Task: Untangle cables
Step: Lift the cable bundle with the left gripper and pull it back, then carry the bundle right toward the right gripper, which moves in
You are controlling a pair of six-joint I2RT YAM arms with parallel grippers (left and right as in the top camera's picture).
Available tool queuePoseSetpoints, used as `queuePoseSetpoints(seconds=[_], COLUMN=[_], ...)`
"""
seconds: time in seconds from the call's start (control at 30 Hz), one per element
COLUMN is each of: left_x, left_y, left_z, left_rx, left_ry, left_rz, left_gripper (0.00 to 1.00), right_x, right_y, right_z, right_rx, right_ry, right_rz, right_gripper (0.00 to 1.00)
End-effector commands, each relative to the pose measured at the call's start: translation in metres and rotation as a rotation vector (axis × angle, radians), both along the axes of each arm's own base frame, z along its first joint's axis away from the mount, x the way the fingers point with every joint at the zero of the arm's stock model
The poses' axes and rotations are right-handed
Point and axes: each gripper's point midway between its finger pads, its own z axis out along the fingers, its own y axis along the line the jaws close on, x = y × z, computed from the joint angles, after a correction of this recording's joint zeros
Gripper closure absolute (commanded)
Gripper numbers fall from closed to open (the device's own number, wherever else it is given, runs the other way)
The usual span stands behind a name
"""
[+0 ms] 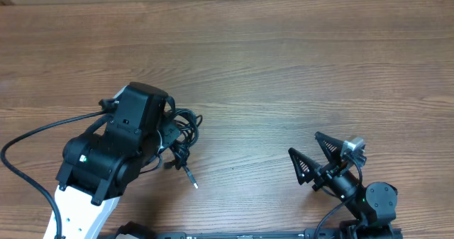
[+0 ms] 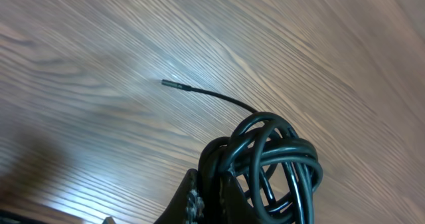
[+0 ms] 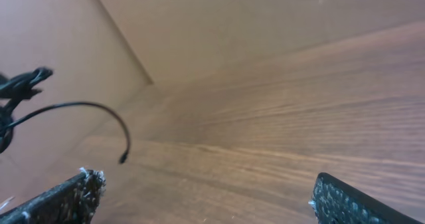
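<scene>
The cables [image 1: 183,134] are a tangled bundle of thin black cords left of centre held above the wooden table, partly hidden under my left arm. One loose strand ends in a small plug [image 1: 193,183] near the front. In the left wrist view the bundle [image 2: 272,161] is a knot of loops with one strand and its plug tip [image 2: 167,83] sticking out to the left. My left gripper [image 2: 211,194] is shut on strands of the bundle. My right gripper [image 1: 312,154] is open and empty at the front right; a loose cable end [image 3: 123,159] shows far left in its view.
The wooden table [image 1: 298,69] extends far and right of the bundle. A thick black arm wire [image 1: 28,136] loops at the left edge. A tan wall [image 3: 219,24] rises behind the table.
</scene>
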Motion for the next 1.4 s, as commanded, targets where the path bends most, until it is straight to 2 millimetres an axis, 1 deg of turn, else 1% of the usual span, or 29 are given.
queuePoseSetpoints(seconds=[0.0, 0.1, 0.23, 0.4, 0.47, 0.57, 0.7, 0.77, 0.8, 0.83, 0.87, 0.97, 1.07, 1.23, 1.37], left_x=[0.0, 0.003, 0.006, 0.005, 0.004, 0.002, -0.002, -0.003, -0.001, 0.0, -0.001, 0.0, 0.001, 0.008, 0.012], left_y=[-0.018, -0.025, -0.033, -0.035, -0.037, -0.042, -0.051, -0.058, -0.064, -0.066, -0.072, -0.085, -0.098, -0.124, -0.149], left_z=[0.009, 0.013, 0.017, 0.018, 0.018, 0.018, 0.02, 0.023, 0.028, 0.03, 0.031, 0.032, 0.032, 0.03, 0.027], left_rx=[-0.107, -0.144, -0.185, -0.22, -0.243, -0.321, -0.42, -0.473, -0.502, -0.511, -0.531, -0.553, -0.57, -0.583, -0.599], left_ry=[-0.01, -0.026, -0.038, -0.026, -0.015, 0.023, 0.076, 0.097, 0.086, 0.082, 0.089, 0.098, 0.114, 0.11, 0.118], left_rz=[-0.03, -0.041, -0.065, -0.035, -0.012, 0.056, 0.125, 0.131, 0.113, 0.106, 0.085, 0.053, 0.031, -0.034, -0.083], left_gripper=[0.96, 0.96, 0.96, 0.96, 0.96, 0.96, 0.96, 0.96, 0.96, 0.96, 0.96, 0.96, 0.96, 0.96, 0.96], right_x=[-0.015, -0.021, -0.029, -0.031, -0.03, -0.031, -0.029, -0.028, -0.029, -0.031, -0.035, -0.035, -0.04, -0.046, -0.044], right_y=[0.009, 0.009, 0.004, 0.001, 0.001, 0.007, 0.008, 0.01, 0.014, 0.017, 0.023, 0.024, 0.029, 0.033, 0.033], right_z=[0.049, 0.067, 0.078, 0.098, 0.102, 0.107, 0.113, 0.116, 0.12, 0.122, 0.128, 0.134, 0.141, 0.142, 0.145], right_rx=[0.026, 0.017, -0.089, -0.118, -0.129, -0.172, -0.183, -0.182, -0.191, -0.193, -0.191, -0.187, -0.175, -0.183, -0.184], right_ry=[-0.093, -0.097, -0.057, -0.006, 0.026, 0.082, 0.14, 0.168, 0.176, 0.173, 0.165, 0.155, 0.139, 0.12, 0.105], right_rz=[0.07, 0.072, 0.052, 0.039, 0.045, 0.095, 0.113, 0.127, 0.161, 0.184, 0.235, 0.245, 0.282, 0.323, 0.319], right_gripper=[0.0, 0.0, 0.0, 0.0, 0.0, 0.0, 0.0, 0.0, 0.0, 0.0, 0.0, 0.0, 0.0, 0.0, 0.0])
